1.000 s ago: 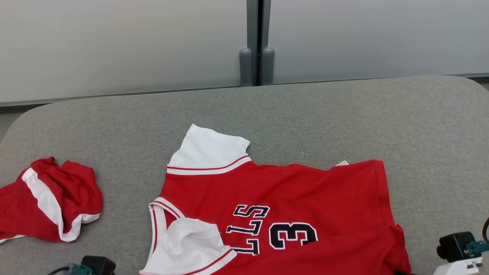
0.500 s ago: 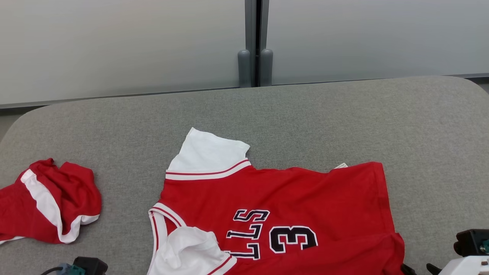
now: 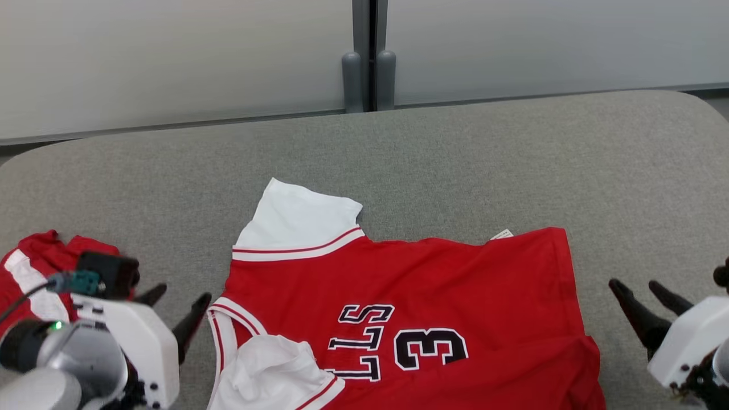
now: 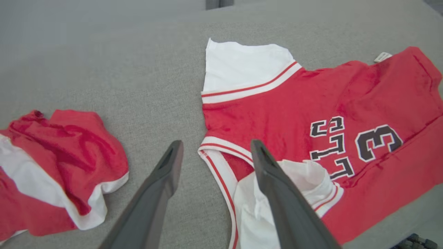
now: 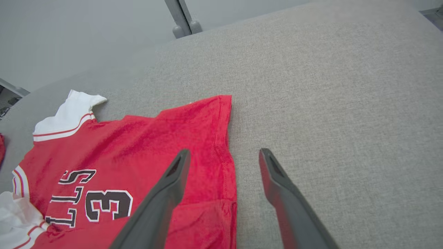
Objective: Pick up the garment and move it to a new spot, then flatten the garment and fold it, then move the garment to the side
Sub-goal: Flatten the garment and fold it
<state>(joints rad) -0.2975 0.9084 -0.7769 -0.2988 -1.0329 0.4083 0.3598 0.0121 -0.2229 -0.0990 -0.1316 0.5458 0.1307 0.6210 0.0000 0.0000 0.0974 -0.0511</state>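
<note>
Red jersey lies spread on the grey tabletop, near the front edge. Its neck is toward the robot's left and its hem toward the right, with the number side up. It's mostly flat. The far white sleeve lies smooth, the near white sleeve is bunched, and the front-right corner looks doubled over.

Handling, by my read: thin, light, limp cloth with no stiffness, so it'll sag and drag if lifted from one point. Best taken at two points, approx. the striped neck trim or shoulder seam on one side and the hem corner on the other, where the stitched edges give more to pinch.

Left pincer is spread wide and holds nothing. It sits just beside the neck trim — in the wrist view the trim runs between its fingers. Right pincer is likewise wide and empty, just off the hem, and its wrist view shows the hem edge between its fingers. Can't tell how high either is above the cloth.

A second red-and-white piece lies crumpled to the left — apart from the jersey.
</note>
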